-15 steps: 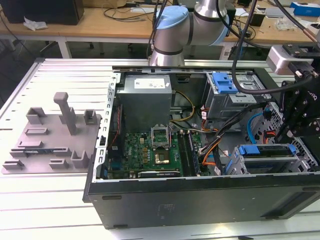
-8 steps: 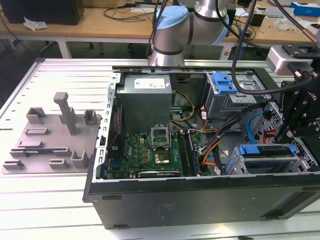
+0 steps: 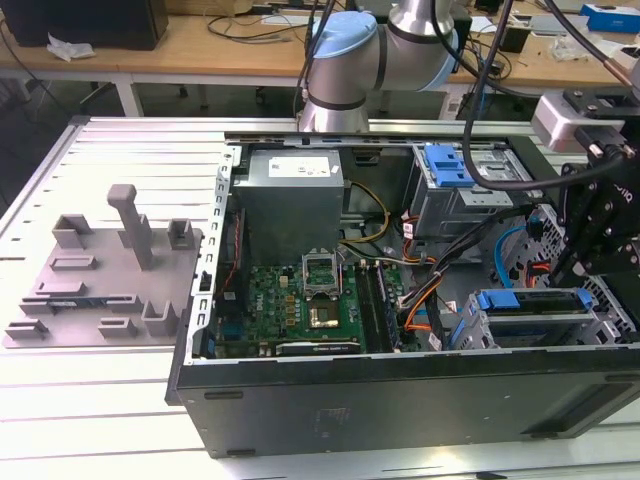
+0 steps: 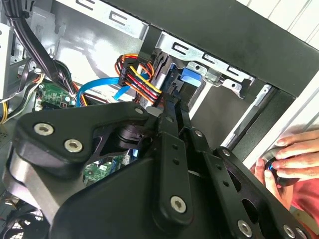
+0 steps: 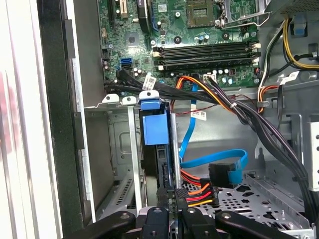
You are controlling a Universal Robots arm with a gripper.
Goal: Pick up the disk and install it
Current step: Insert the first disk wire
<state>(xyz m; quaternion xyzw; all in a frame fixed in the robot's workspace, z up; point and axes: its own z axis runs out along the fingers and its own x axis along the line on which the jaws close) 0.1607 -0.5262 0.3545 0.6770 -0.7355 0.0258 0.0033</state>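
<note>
Robot tool (image 5: 172,195) reached into an open computer case (image 3: 400,400) on the bench (image 3: 100,400).
The blue-framed disk (image 5: 153,127) stood on edge in the metal drive cage (image 5: 130,149) near the circuit board (image 5: 199,25). The tool was at its near end; it was clamped on the disk.

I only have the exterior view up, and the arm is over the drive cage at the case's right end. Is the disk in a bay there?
Observer: In the first wrist view the disk stands edge-on between the metal rails of the drive cage, blue carrier showing, with the gripper clamped on it.
Operator: Any cables near the gripper?
Observer: Yes, a connector with red, orange and yellow wires lies right beside it.
Operator: Is anyone nearby?
Observer: The second wrist view shows a person's hands out beyond the case.
</note>
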